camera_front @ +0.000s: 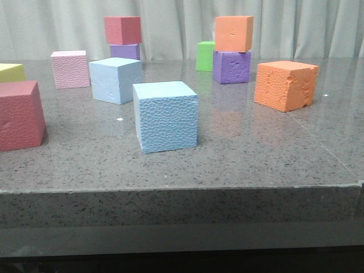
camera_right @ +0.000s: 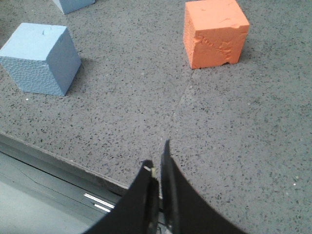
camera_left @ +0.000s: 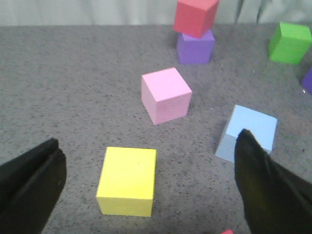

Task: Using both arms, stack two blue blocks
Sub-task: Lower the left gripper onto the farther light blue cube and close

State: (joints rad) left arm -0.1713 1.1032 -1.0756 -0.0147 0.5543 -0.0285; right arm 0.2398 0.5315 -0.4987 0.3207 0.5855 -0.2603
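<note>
The pebbled blue block (camera_front: 166, 115) stands near the table's front edge; it also shows in the right wrist view (camera_right: 40, 59). The smooth blue block (camera_front: 115, 79) stands behind it to the left; in the left wrist view (camera_left: 252, 127) it sits partly behind one finger. My left gripper (camera_left: 148, 148) is open and empty, hovering over a yellow cube (camera_left: 127, 180). My right gripper (camera_right: 158, 158) is shut and empty above the table's front edge, well clear of both blue blocks. Neither arm shows in the front view.
Around the blue blocks stand a pink cube (camera_front: 70, 69), a dark red cube (camera_front: 20, 115) at the left, a chipped orange cube (camera_front: 285, 85), a red cube on a purple cube (camera_front: 123, 30), an orange cube on a purple cube (camera_front: 233, 34), and a green cube (camera_front: 205, 56).
</note>
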